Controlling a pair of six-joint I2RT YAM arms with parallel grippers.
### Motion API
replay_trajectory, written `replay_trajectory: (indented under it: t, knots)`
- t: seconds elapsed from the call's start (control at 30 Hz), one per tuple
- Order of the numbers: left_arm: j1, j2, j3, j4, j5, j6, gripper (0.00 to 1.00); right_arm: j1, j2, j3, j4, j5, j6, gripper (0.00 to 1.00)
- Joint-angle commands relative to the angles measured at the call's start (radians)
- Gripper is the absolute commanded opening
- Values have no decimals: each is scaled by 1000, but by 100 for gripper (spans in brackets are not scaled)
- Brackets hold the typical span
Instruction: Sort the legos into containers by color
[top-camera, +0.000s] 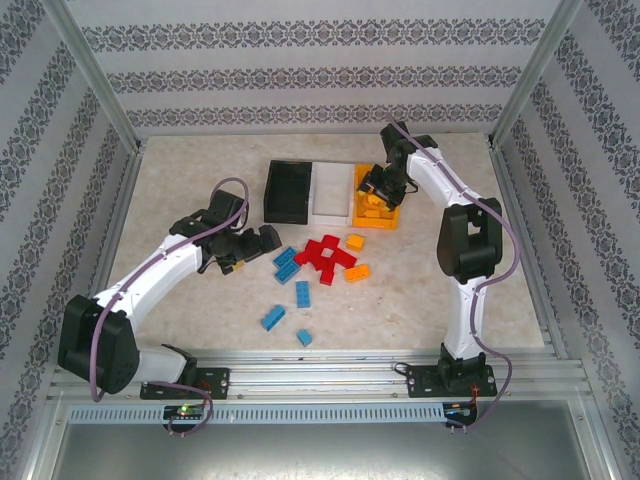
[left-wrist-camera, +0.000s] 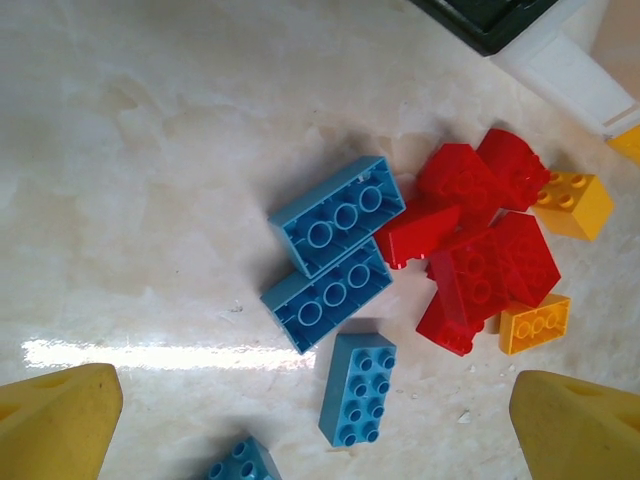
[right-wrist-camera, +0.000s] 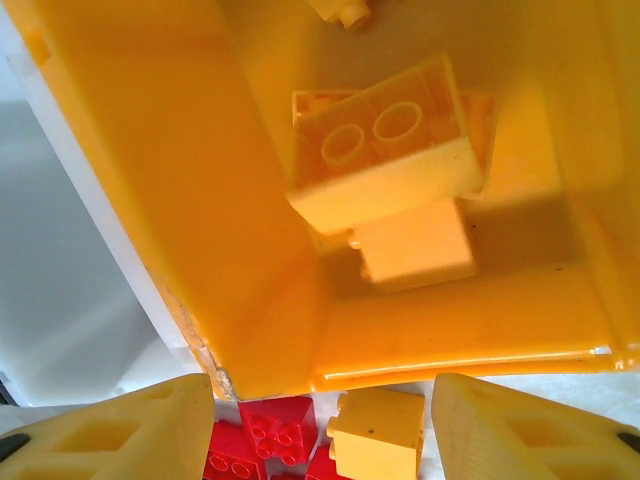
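Starting on the left, we find the left fingers (left-wrist-camera: 60, 420) spread wide and holding nothing, hovering over the surface (top-camera: 220, 320) at nine o'clock from the loose pile. Two blue bricks (left-wrist-camera: 335, 250) lie hollow side up, touching along their long sides. A third blue brick (left-wrist-camera: 358, 388) sits just beside them at six o'clock, and the red bricks (left-wrist-camera: 480, 250) are heaped against them at three o'clock. Our worry here is a crowded grasp: closing on one blue piece could catch its neighbour or drag a red one along, and a pinched pair may twist loose on the way to a bin. Two loose orange bricks (left-wrist-camera: 572, 205) sit on the heap's three o'clock edge.

Further right, the right fingers (right-wrist-camera: 120, 430) are likewise parted and empty, above the six o'clock end of the orange bin (right-wrist-camera: 200, 200). One of the loose orange bricks lies just outside that wall. Reaching for it, we judge, risks knocking the rim and shoving the bin into its neighbour.

Among the containers, the black bin (top-camera: 288, 190) stands at eleven o'clock from the pile, and we make out no bricks in it. The white bin (top-camera: 332, 185), right beside it at three o'clock, looks bare as well. The orange bin, last in the row, holds several stored orange bricks (right-wrist-camera: 385, 140), one hollow side up leaning on another.
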Motion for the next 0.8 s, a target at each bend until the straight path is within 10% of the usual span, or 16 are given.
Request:
replay_trajectory:
  t: [0.0, 0.77]
  knots:
    - [6, -26, -22, -13, 2, 13, 100, -6, -45, -17, -33, 12, -10, 61]
    - [-16, -117, -211, 194, -35, -33, 100, 248, -317, -472, -75, 83, -428, 79]
